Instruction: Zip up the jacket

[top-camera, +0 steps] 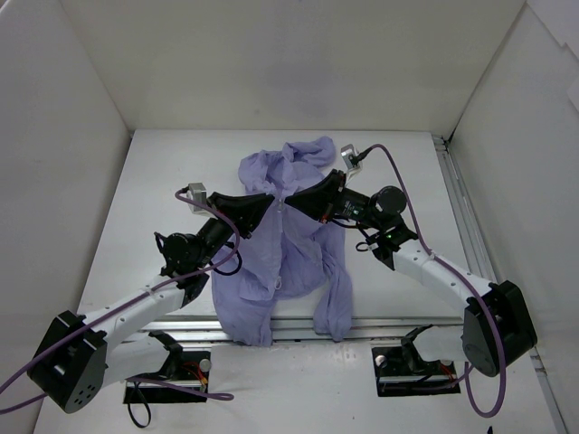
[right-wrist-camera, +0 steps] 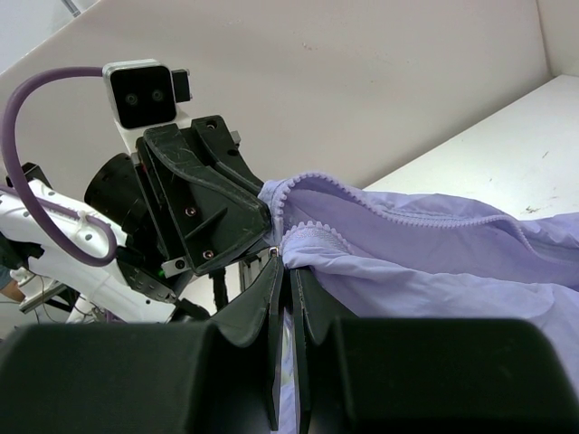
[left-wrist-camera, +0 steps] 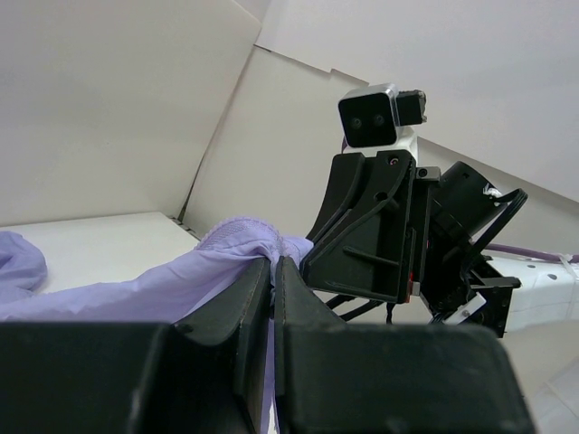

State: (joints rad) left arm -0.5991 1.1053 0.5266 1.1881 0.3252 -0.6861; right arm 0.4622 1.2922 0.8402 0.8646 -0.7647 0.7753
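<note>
The lavender jacket point(top-camera: 280, 253) hangs from both grippers above the white table, its lower part and a sleeve reaching the near edge. Both grippers meet tip to tip at its front opening. My left gripper point(top-camera: 268, 201) is shut on the jacket's left front edge point(left-wrist-camera: 244, 244); its tips point(left-wrist-camera: 273, 264) pinch the fabric. My right gripper point(top-camera: 298, 202) is shut on the right front edge by the zipper teeth point(right-wrist-camera: 317, 231); its tips point(right-wrist-camera: 288, 271) hold fabric and a small metal zipper part. The opening above the grippers stands open, teeth showing point(right-wrist-camera: 425, 217).
White walls enclose the table on three sides. A metal rail point(top-camera: 457, 212) runs along the right side. Purple cables point(top-camera: 407, 194) loop from both arms. The arm bases point(top-camera: 172, 362) sit at the near edge.
</note>
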